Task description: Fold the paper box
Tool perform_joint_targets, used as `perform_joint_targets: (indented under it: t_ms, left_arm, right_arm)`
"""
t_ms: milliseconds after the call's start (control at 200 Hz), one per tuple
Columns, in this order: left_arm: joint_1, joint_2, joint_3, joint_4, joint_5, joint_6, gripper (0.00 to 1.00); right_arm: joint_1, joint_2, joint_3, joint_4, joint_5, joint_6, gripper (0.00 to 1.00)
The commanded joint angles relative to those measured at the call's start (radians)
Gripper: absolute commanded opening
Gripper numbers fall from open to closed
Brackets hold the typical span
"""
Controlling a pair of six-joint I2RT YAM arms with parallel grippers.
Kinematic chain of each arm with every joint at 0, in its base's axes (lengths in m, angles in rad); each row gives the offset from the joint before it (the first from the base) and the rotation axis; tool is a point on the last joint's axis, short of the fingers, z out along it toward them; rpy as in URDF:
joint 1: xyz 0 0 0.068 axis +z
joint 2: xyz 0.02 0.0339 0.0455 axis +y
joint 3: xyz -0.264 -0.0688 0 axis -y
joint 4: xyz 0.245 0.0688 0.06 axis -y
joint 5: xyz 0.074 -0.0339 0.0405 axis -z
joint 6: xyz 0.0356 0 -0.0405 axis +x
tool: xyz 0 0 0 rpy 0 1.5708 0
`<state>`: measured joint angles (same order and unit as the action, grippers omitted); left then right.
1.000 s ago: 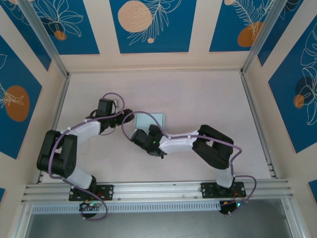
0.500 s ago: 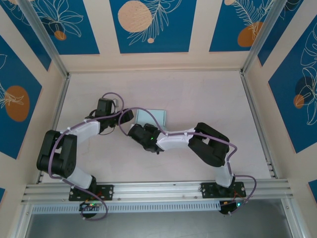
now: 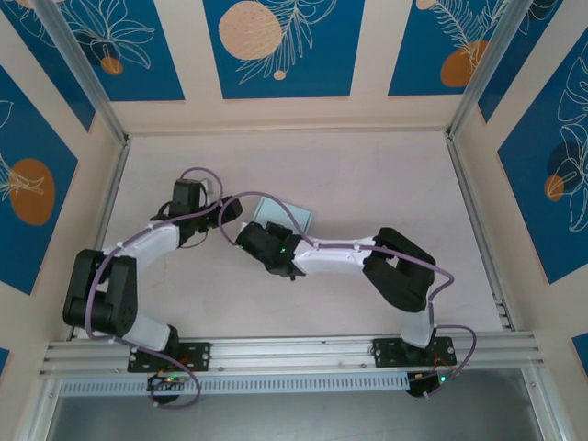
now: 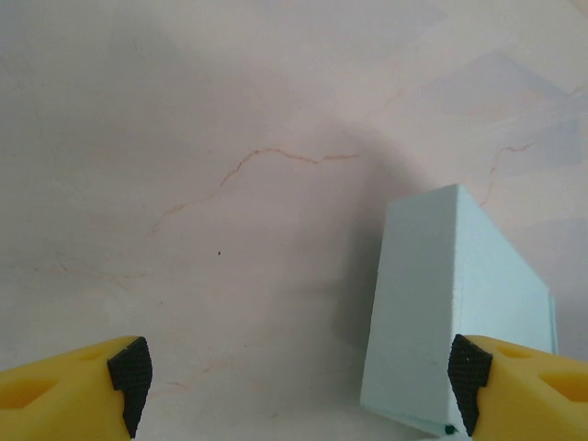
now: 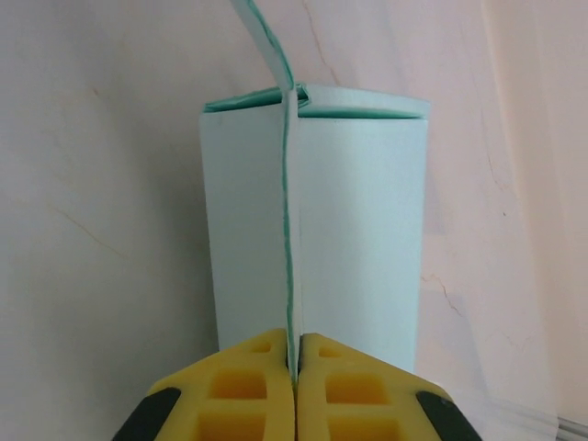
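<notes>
Presently | item: pale light-blue thin-card paper box [image 5: 358, 248] sat on the pale counter [image 3: 386, 175] between both arms | right end effector [image 5: 296, 367]: clamped tight on its raised seam flap [image 5: 288, 230] | left end effector [image 4: 299, 377]: gaped wide, empty, box beside one finger [image 4: 524, 386] | method judged: firm pinch, square sideways push.

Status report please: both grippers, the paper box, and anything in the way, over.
Right gripper shut on a flap edge of the paper box. Left gripper open, box close at its side. Nothing seen blocking on the table.
</notes>
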<state>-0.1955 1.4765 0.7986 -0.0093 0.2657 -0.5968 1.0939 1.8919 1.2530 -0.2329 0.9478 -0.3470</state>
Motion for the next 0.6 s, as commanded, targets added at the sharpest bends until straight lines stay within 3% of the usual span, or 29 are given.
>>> perform_joint_targets:
  t_ms: [0, 125, 220, 490, 595]
  left_arm:
    - [0.024, -0.052, 0.028, -0.029, 0.008, 0.005, 0.86]
    - [0.039, -0.103, 0.015, -0.044, -0.016, 0.010, 0.86]
    - [0.048, -0.154, -0.001, -0.049, -0.039, 0.013, 0.86]
    - [0.055, -0.303, -0.080, -0.023, -0.074, -0.002, 0.86]
    - [0.056, -0.337, -0.153, 0.056, -0.055, -0.044, 0.86]
  right_arm:
    - [0.009, -0.074, 0.072, -0.136, -0.076, 0.080, 0.03]
    - [-0.008, -0.124, 0.154, -0.319, -0.188, 0.174, 0.00]
    - [-0.047, -0.158, 0.238, -0.473, -0.350, 0.250, 0.00]
    - [-0.307, -0.162, 0.459, -0.799, -1.038, 0.356, 0.00]
    - [-0.380, -0.099, 0.517, -0.881, -1.138, 0.341, 0.00]
